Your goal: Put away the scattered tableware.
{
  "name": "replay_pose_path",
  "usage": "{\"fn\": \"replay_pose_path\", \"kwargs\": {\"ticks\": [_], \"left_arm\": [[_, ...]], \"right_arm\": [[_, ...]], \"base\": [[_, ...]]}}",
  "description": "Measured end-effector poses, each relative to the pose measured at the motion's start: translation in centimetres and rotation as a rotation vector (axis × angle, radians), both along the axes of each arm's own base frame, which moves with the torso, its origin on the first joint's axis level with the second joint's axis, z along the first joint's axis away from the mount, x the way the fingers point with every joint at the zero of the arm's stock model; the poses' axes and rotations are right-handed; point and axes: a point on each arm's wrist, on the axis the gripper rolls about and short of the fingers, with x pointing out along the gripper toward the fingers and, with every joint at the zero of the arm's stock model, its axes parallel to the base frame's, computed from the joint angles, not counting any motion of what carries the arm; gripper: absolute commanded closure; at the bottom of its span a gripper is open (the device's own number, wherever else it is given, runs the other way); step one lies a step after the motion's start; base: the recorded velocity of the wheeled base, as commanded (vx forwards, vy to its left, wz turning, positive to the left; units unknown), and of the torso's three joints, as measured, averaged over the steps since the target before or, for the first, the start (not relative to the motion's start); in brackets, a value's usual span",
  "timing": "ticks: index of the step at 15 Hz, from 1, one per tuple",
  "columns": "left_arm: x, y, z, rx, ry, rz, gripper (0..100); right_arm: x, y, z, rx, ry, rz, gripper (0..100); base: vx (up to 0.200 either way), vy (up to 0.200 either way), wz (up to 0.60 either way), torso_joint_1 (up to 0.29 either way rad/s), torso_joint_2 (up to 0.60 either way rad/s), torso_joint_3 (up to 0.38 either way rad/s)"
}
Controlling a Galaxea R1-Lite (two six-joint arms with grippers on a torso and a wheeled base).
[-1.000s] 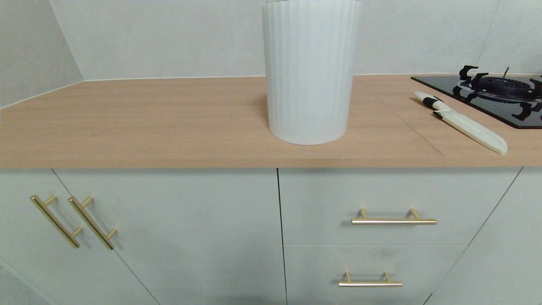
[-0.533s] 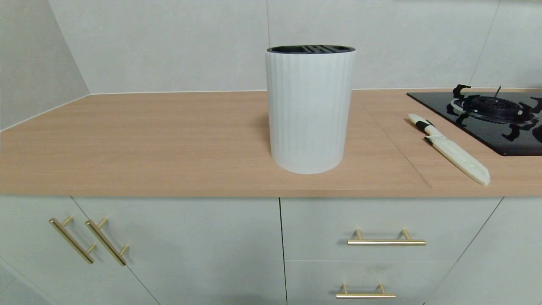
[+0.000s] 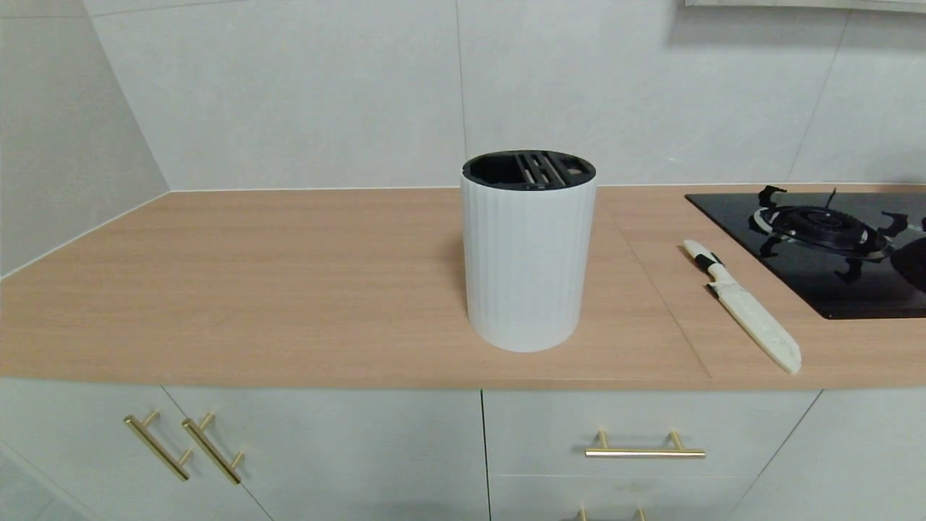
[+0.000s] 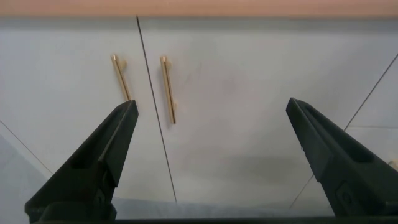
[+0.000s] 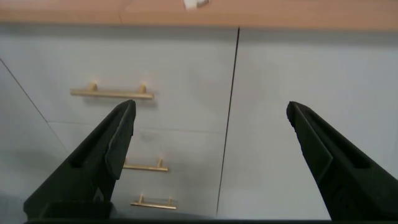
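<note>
Head view has the knife (image 3: 741,315) lying right of the knife block (image 3: 527,268); left jaws and right jaws spread.

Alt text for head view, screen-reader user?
A white ribbed holder with a black slotted top stands upright on a wooden countertop. A white knife lies flat to its right, apart from it, beside a black gas hob. Pale cabinets with brass handles run below.

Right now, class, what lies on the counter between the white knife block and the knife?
Only bare wooden countertop, crossed by a thin seam, separates the knife block and the knife in the head view.
</note>
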Motion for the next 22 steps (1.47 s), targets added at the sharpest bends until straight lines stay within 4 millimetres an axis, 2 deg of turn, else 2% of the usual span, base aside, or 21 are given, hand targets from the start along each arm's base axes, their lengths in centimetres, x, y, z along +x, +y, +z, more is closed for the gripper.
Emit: {"fn": "replay_pose_path", "kwargs": {"ticks": [22], "left_arm": [[0.0, 0.0, 0.0, 0.0, 0.0, 0.0, 0]], "right_arm": [[0.0, 0.0, 0.0, 0.0, 0.0, 0.0, 0]], "base": [[0.0, 0.0, 0.0, 0.238, -0.52, -0.282]]}}
